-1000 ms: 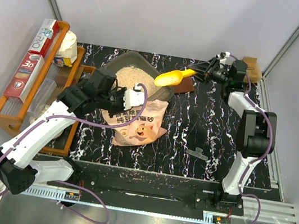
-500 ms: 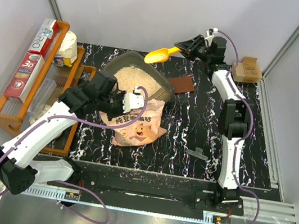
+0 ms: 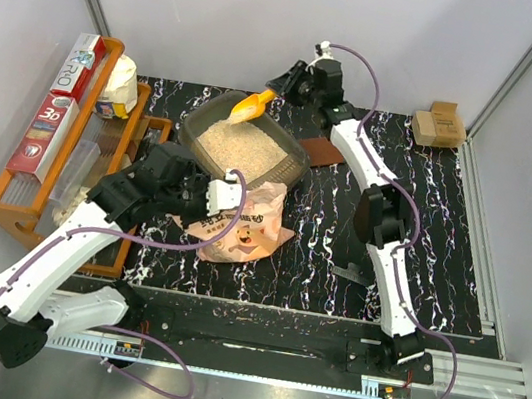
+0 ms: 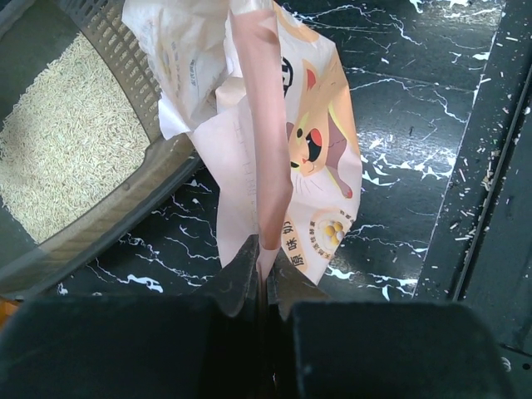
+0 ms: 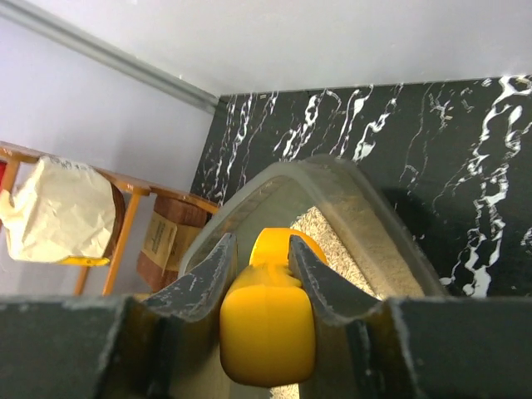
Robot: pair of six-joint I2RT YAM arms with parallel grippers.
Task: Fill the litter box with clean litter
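Top external view: your right arm stretches across the far side of the black marbled table (image 3: 343, 222). The right gripper (image 3: 286, 85) is clamped on the handle of a yellow scoop (image 3: 250, 107). The scoop's bowl tilts down over the far rim of the litter box (image 3: 292, 151). The dark grey box sits at the far left of the table, near the orange wooden rack (image 3: 47, 175). The clean litter (image 3: 239, 145) lies inside it as a pale tan bed covering most of the floor.

The pink bag (image 3: 241, 231) lies against the box's near wall. Your left gripper (image 3: 221, 195) is pinched on a fold of it. The left wrist view shows both fingertips pressed together on the bag's pink edge, with the bag's top leaning on the box's rim.

In the right wrist view, the two fingers squeeze the yellow handle from either side. The box's rounded corner and some litter are beneath it.
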